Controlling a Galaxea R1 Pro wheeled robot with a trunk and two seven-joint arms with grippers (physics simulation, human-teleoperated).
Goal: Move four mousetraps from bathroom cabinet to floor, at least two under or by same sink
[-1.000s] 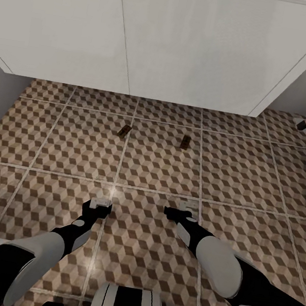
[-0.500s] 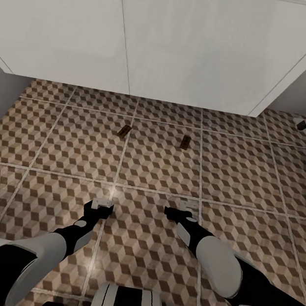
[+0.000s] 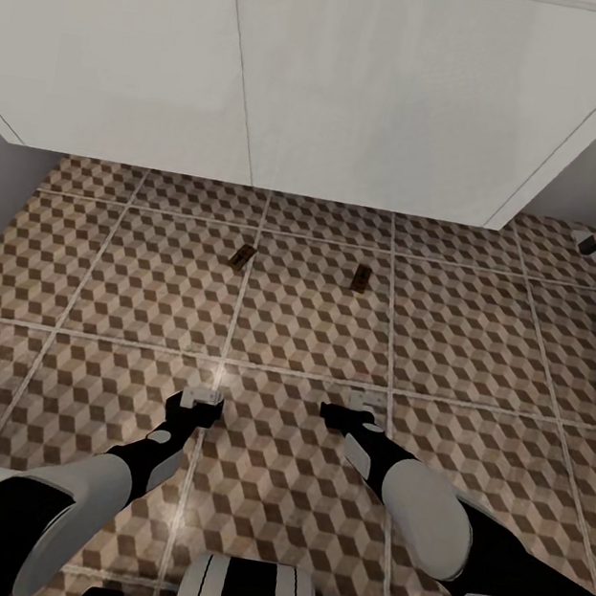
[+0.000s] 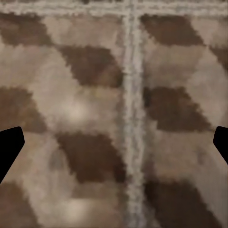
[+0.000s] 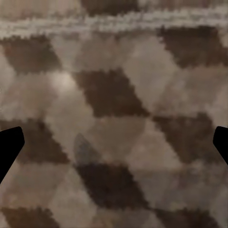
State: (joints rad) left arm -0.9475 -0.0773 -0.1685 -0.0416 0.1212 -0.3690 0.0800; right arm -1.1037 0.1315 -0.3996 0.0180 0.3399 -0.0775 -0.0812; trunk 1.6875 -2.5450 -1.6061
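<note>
Mousetraps (image 3: 243,256) lie well beyond both spread, empty pincers (image 3: 198,400), near the sink (image 3: 372,87).

The sink (image 3: 372,87) was cut off at the top edge. The two mousetraps (image 3: 243,256) (image 3: 361,278) were too small for their metal parts to be made out.

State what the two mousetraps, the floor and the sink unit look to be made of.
Mousetraps: tan-brown boards with dark parts, probably wood and metal; too small to confirm. Floor: glossy tile, likely ceramic, going by the pale grout lines, printed cube pattern and a bright glare spot. Sink unit: smooth matte white flat panels with thin seams, perhaps painted or laminated board.
</note>
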